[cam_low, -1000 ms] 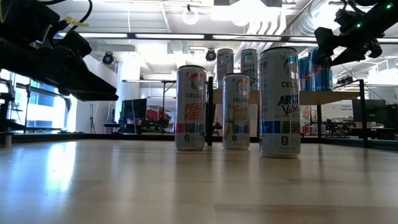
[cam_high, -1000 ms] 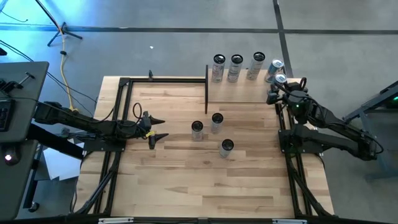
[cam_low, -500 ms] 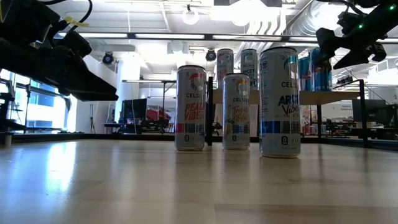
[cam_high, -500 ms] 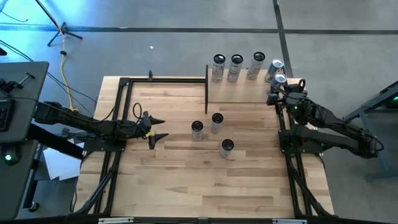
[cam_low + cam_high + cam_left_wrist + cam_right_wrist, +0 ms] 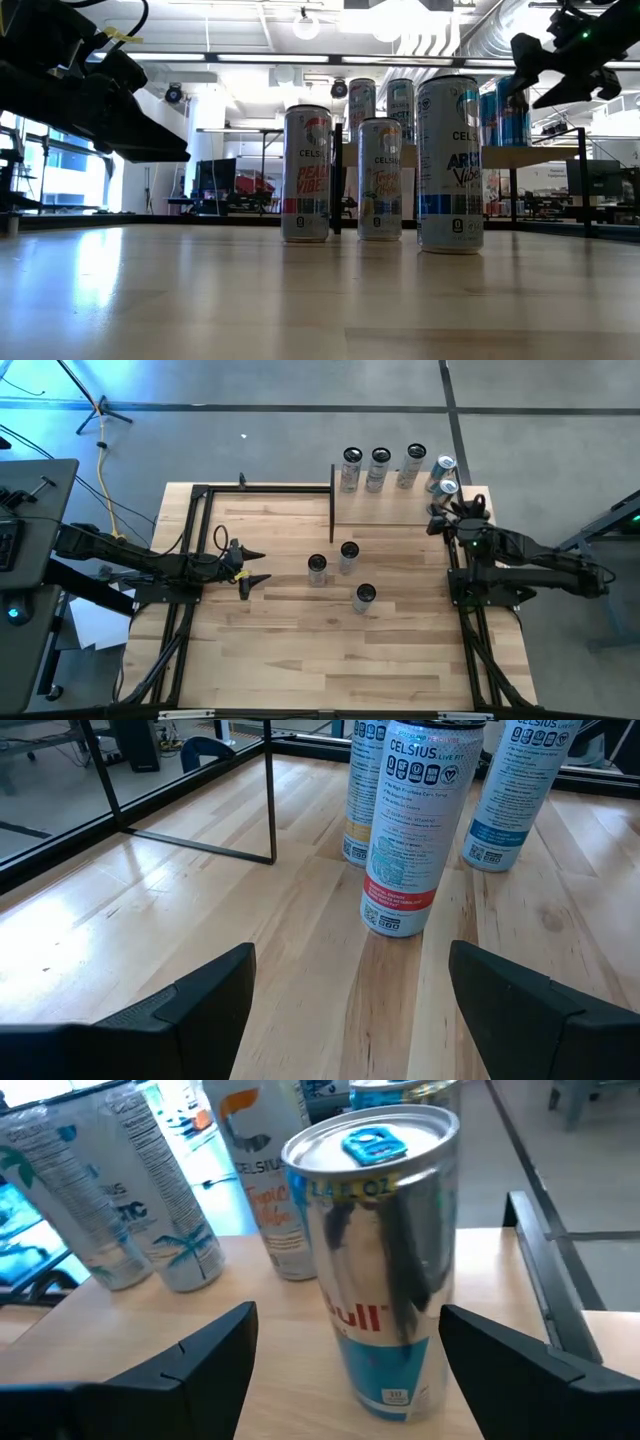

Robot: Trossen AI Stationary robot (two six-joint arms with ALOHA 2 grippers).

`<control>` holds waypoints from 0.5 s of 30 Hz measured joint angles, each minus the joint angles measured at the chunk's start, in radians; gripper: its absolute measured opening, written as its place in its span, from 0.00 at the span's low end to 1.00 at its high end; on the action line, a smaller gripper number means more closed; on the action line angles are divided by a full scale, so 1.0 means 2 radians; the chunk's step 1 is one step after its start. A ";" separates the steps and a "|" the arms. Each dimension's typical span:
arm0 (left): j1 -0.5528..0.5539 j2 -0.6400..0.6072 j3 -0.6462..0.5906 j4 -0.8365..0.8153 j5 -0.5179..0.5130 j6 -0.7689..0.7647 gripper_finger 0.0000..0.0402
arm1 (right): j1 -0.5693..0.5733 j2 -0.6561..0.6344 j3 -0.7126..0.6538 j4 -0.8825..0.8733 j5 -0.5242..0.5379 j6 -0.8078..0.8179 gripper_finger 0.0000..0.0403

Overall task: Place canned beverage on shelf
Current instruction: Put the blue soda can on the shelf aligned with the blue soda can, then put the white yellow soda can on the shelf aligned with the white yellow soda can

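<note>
The shelf [image 5: 400, 508] stands at the table's far right. On its right end a silver-and-blue Red Bull can [image 5: 449, 487] [image 5: 385, 1250] stands upright on its base. My right gripper [image 5: 440, 516] [image 5: 348, 1318] is open just on the near side of that can. Its fingers stand on either side of the can and a little back from it, touching nothing. Several more cans [image 5: 380, 460] stand in a row along the shelf's far edge. My left gripper [image 5: 263, 566] [image 5: 352, 948] waits open at the table's left, level, pointing at three Celsius cans [image 5: 348, 555] upright on the tabletop.
The three tabletop cans [image 5: 306, 172] [image 5: 380, 178] [image 5: 450, 165] stand mid-table, between the two arms. A black post [image 5: 332, 500] marks the shelf's left end, and black frame rails [image 5: 190, 560] run along both sides. The table's near half [image 5: 330, 660] is bare wood.
My right arm has swung a little and its gripper has rolled, backing slightly off the Red Bull can toward the table's near edge. The can stays upright on the shelf.
</note>
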 joint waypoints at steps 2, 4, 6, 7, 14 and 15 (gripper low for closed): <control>0.000 0.000 0.000 0.000 0.000 0.000 0.76 | 0.013 0.000 0.000 -0.011 0.020 0.014 0.74; 0.000 0.000 0.000 0.000 0.000 0.000 0.76 | 0.024 0.000 0.000 -0.024 0.038 0.035 0.74; 0.000 0.000 0.000 0.000 0.000 0.000 0.76 | 0.034 0.000 0.000 -0.032 0.052 0.048 0.74; 0.000 0.000 0.000 0.000 0.000 0.000 0.76 | 0.038 0.000 0.000 -0.037 0.059 0.055 0.74; 0.000 0.000 0.000 0.000 0.000 0.000 0.76 | 0.063 0.003 0.000 -0.044 0.062 0.077 0.74; 0.000 0.000 0.000 0.000 0.000 0.000 0.76 | 0.067 0.005 0.000 -0.044 0.059 0.084 0.74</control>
